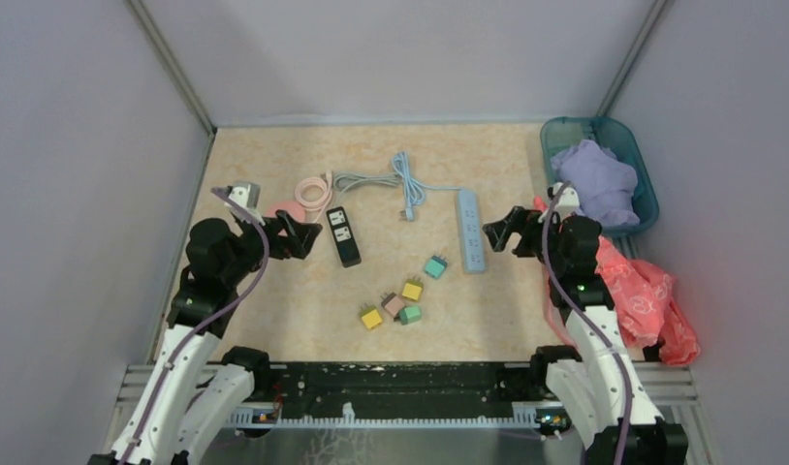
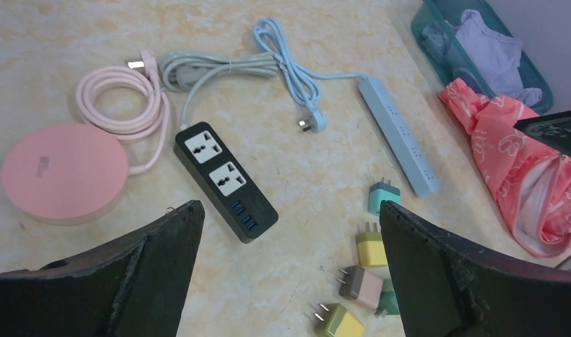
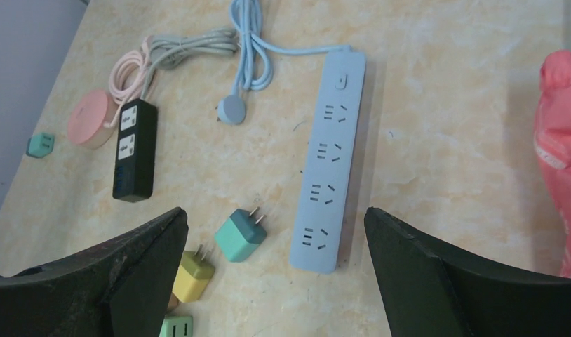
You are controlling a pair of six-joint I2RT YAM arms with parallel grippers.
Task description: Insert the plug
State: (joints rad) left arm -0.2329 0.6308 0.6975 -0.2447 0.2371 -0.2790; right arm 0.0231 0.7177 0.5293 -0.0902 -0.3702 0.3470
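Observation:
Several small two-pin plugs lie loose mid-table: a teal plug (image 1: pixel 435 266) (image 3: pixel 240 235), a yellow plug (image 1: pixel 412 290) (image 2: pixel 371 247), a pink-brown plug (image 1: pixel 394 304), a green one (image 1: pixel 409 315) and an olive-yellow one (image 1: pixel 371 317). A black power strip (image 1: pixel 343 235) (image 2: pixel 225 180) lies left of centre, and a light blue power strip (image 1: pixel 471 231) (image 3: pixel 327 161) right of centre. My left gripper (image 1: pixel 299 235) (image 2: pixel 290 207) hovers open beside the black strip, holding nothing. My right gripper (image 1: pixel 502 231) (image 3: pixel 274 210) hovers open, empty, just right of the blue strip.
A pink round hub (image 2: pixel 62 170) with a coiled pink cord sits far left, and another teal plug (image 3: pixel 40 144) lies beside it. Grey and blue cords (image 1: pixel 391 179) lie at the back. A teal basket (image 1: pixel 646 199) with purple cloth and a red bag (image 1: pixel 647 300) occupy the right side.

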